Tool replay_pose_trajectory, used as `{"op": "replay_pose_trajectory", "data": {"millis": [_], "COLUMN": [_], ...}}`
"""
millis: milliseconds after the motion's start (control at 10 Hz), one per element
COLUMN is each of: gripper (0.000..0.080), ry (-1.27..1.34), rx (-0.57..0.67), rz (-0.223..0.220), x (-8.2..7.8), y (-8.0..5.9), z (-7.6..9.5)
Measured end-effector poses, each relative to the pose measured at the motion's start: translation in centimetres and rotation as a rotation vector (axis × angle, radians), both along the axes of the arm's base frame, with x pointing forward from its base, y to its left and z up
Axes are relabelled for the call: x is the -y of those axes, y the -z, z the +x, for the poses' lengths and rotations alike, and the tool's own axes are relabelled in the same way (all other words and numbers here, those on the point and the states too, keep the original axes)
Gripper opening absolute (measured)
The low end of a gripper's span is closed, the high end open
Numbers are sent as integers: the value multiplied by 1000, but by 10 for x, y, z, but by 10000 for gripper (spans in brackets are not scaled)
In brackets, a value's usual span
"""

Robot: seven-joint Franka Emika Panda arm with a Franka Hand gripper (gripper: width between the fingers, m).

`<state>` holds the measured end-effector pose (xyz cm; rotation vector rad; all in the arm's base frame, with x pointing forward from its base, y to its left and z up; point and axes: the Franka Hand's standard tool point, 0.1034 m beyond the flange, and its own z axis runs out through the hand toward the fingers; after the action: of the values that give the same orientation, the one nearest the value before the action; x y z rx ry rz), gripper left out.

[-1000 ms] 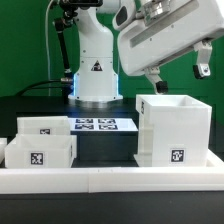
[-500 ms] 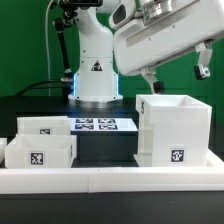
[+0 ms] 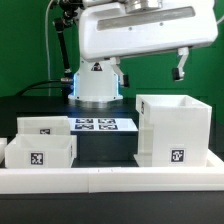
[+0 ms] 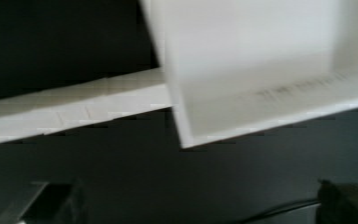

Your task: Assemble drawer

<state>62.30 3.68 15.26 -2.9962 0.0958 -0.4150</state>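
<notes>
Nearest the exterior camera runs the low white border rail [image 3: 100, 180] along the black table [image 3: 110, 148]; just behind it, on the exterior view's left, sits the front tray [image 3: 40, 152], open-topped, its square tag facing the camera; the rear tray [image 3: 45, 127] stands close behind it, tagged the same way. On the exterior view's right the large cube-like shell [image 3: 172, 130] stands upright by the rail, open at the top, with a tag low on its front face. Farther back the marker board [image 3: 105, 125] lies flat between the trays and the shell; behind it rises the arm base [image 3: 97, 82]. The gripper [image 3: 152, 72] hangs above the shell, apart from it; its fingers [image 3: 180, 66] are spread wide. In the blurred wrist view the gripper [image 4: 197, 205] grasps nothing, its dark fingertips [image 4: 51, 205] set well apart.
</notes>
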Motion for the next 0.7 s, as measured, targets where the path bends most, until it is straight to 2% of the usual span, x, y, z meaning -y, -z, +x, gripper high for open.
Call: {"op": "replay_pose_trajectory", "data": {"millis": [200,300,500,700], "gripper": [649,649,649,649], "ry": [-87,-137,-176,-202], "rx": [8,9,10,7], "rz": [-27,-51,-91,-119], "x": [3,19,63,95], "y": [1,5,14,25], "z": [-1,-4,-14,-21]}}
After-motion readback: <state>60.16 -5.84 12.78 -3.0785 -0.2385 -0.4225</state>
